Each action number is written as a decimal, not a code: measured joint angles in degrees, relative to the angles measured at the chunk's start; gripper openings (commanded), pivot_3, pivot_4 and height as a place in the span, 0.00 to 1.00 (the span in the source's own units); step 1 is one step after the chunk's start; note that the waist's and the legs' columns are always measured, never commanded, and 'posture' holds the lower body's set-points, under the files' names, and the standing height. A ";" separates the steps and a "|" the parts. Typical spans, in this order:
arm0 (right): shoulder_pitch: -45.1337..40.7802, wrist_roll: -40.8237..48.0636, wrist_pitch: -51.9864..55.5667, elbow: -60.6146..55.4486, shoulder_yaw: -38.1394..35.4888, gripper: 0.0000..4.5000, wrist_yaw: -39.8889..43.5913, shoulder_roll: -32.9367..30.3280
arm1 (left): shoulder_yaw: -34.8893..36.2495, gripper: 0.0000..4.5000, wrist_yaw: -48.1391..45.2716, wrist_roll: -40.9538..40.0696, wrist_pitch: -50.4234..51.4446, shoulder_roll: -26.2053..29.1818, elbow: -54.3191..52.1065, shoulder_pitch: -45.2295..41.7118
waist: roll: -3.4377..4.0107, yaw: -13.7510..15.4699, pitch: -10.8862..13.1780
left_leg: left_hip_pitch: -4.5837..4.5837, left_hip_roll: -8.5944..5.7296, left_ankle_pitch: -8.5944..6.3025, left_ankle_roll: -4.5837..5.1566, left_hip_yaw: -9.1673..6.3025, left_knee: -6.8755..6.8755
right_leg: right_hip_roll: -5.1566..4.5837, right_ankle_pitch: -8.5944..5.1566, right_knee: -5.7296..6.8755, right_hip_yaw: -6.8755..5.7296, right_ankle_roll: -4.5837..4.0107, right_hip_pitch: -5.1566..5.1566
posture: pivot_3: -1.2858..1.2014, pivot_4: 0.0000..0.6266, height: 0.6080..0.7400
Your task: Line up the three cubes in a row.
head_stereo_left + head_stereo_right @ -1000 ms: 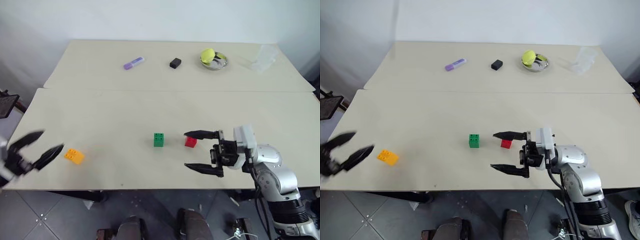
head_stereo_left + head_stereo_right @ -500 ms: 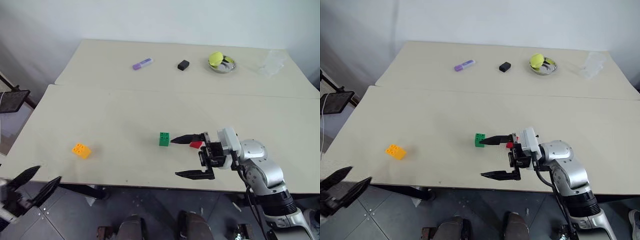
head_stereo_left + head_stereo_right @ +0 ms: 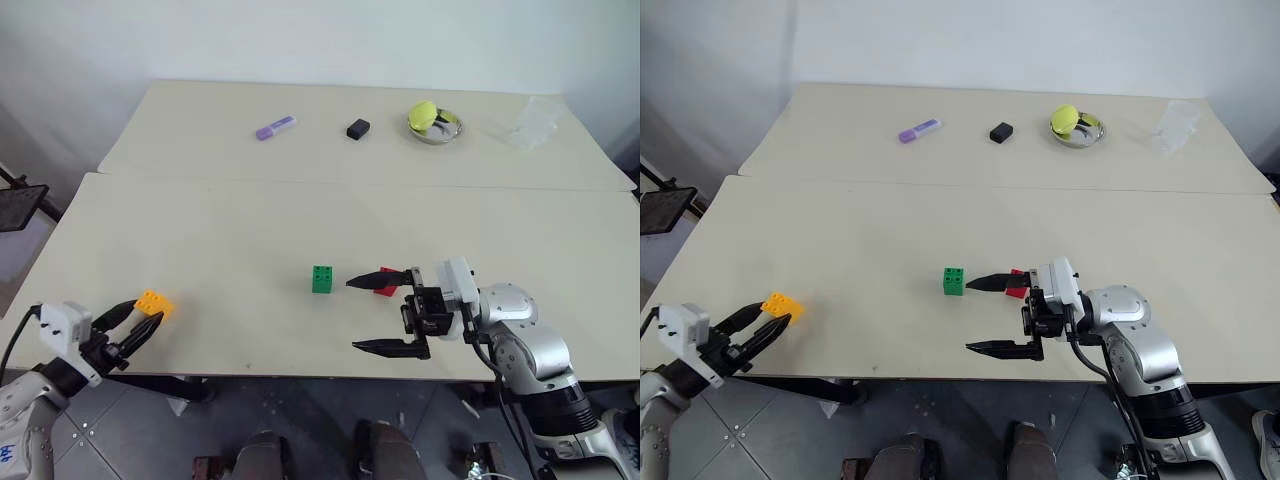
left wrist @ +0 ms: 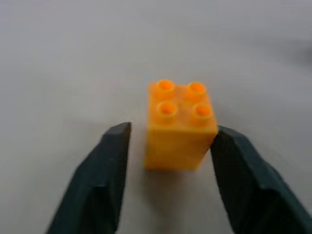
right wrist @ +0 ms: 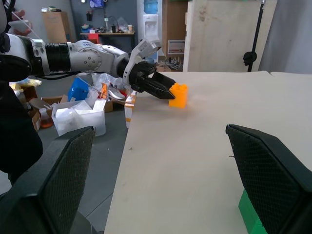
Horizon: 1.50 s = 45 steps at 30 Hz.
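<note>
The pale beige worktop point(image 3: 220, 240) fills the middle of the left eye view. At lower right the right tool point(image 3: 380, 314) stands wide open, its upper finger just before the small red studded plastic cube point(image 3: 387, 281), gripping nothing. At lower left the left tool point(image 3: 142, 327) has its fingers on either side of the orange-yellow studded plastic cube point(image 3: 153, 302); whether they grip it I cannot tell. The green studded plastic cube point(image 3: 322, 279) sits at centre, beside the red one.
</note>
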 measured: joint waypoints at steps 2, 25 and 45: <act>0.57 -0.12 0.00 -0.37 -0.32 1.00 -0.47 -0.06 | -0.16 0.33 -0.41 -0.54 -0.02 0.66 0.42 -0.56 | 0.01 0.12 0.00 | 0.00 0.01 0.00 -0.01 -0.01 -0.01 | 0.00 0.00 0.01 -0.01 0.00 -0.01 | 0.52 0.24 1.00; 11.13 -0.07 1.24 -4.90 -10.24 1.00 -5.21 -7.82 | -35.53 0.33 -37.71 17.55 -30.78 2.53 59.88 -59.62 | 0.07 0.16 0.01 | -0.12 -0.08 0.02 0.02 0.67 -0.27 | 0.08 0.08 -0.43 -0.18 0.17 -0.06 | 0.52 0.24 1.00; 8.22 1.37 1.93 -1.34 -13.18 1.00 -2.14 -13.05 | -25.39 0.93 -37.68 8.53 -20.66 12.34 43.97 -45.69 | 0.08 -1.20 0.04 | -0.10 -0.02 -0.01 0.08 0.58 -0.13 | 0.07 0.09 -0.29 -0.13 0.18 -0.04 | 0.52 0.24 1.00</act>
